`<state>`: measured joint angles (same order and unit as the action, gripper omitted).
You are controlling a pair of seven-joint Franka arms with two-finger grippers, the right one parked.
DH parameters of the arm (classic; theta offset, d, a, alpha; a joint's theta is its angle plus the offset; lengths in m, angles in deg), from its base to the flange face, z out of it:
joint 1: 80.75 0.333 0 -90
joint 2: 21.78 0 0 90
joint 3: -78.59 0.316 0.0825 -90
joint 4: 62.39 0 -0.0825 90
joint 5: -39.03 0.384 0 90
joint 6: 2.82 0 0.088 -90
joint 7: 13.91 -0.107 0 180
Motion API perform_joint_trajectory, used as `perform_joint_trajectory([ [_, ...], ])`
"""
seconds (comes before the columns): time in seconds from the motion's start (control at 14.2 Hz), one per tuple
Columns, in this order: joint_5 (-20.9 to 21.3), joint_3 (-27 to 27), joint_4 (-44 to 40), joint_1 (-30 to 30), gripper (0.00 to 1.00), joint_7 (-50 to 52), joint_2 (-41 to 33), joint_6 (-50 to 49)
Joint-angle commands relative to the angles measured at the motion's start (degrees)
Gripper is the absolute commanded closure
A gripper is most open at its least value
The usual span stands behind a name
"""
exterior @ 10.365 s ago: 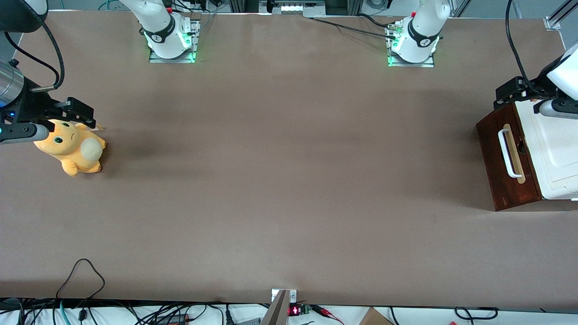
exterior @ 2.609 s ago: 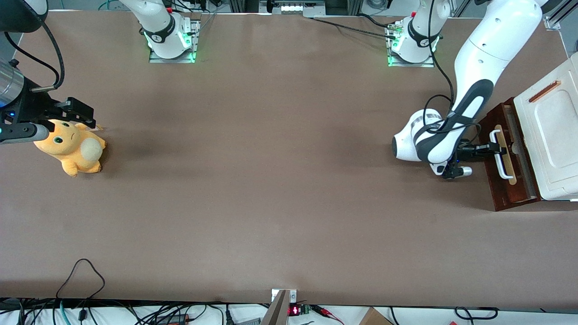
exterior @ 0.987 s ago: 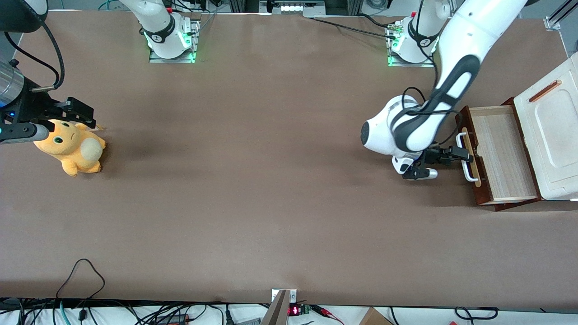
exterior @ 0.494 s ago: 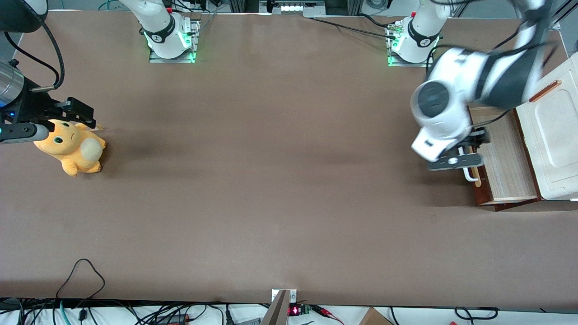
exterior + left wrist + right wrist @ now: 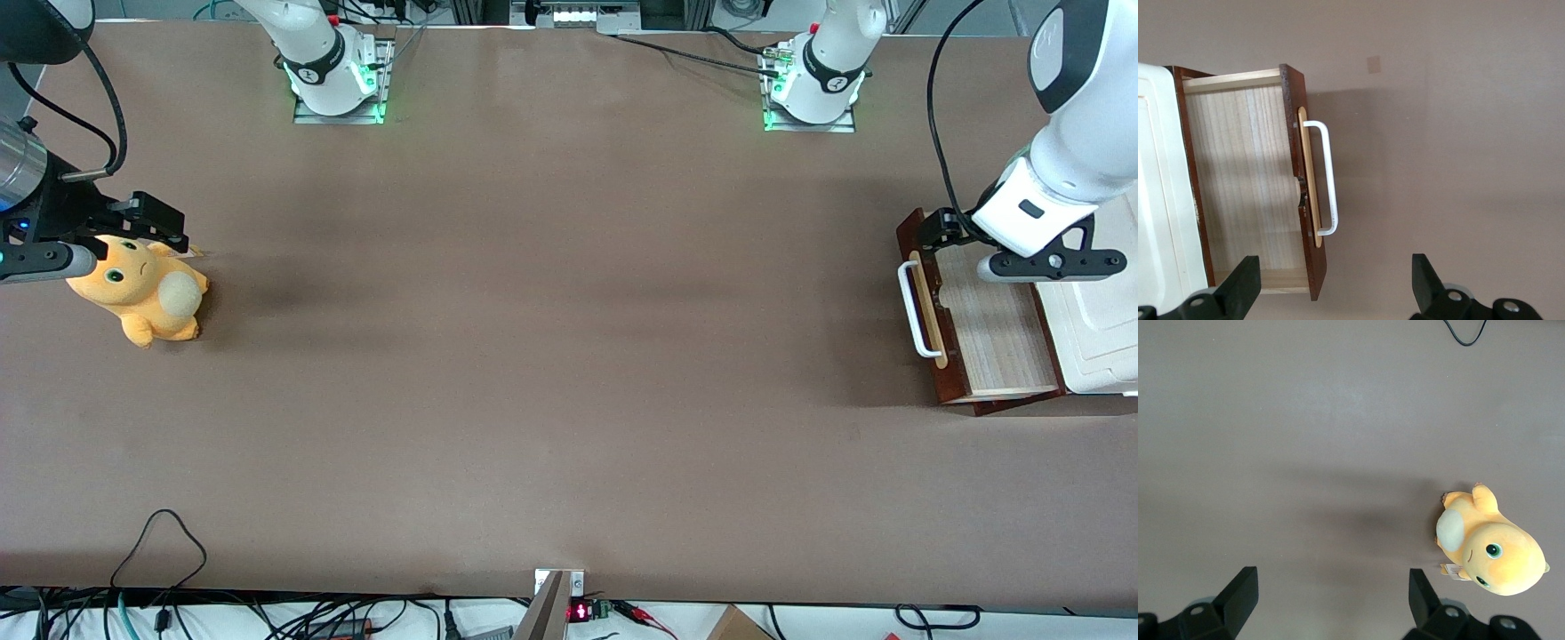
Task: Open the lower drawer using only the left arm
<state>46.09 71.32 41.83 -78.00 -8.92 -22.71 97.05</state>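
The lower drawer stands pulled out from the cabinet, with its pale plywood inside showing. Its dark reddish-brown front carries the white bar handle on a pale wood strip. My left arm reaches over the cabinet. Its gripper hangs above the open drawer, open and empty, apart from the handle. The left wrist view looks down on the drawer front, the handle and the plywood inside. There the gripper shows both fingertips spread wide with nothing between them.
The white cabinet top lies over the drawer's housing and also shows in the left wrist view. An orange plush toy lies toward the parked arm's end of the table, seen too in the right wrist view. A black cable loop lies near the table's front edge.
The drawer went from shut to pulled out by its handle. Since half a second ago the gripper has come down over the drawer.
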Motion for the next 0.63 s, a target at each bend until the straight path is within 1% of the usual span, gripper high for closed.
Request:
perform_joint_trajectory([
  [0.0,-2.6,0.9,-0.6,-1.2,0.00,-1.5,-0.7,0.3],
  [0.28,-5.2,1.6,-0.7,-1.2,0.00,-2.7,-0.7,1.8],
  [0.56,-5.2,1.6,-0.7,-1.1,0.00,-2.8,-0.7,1.6],
])
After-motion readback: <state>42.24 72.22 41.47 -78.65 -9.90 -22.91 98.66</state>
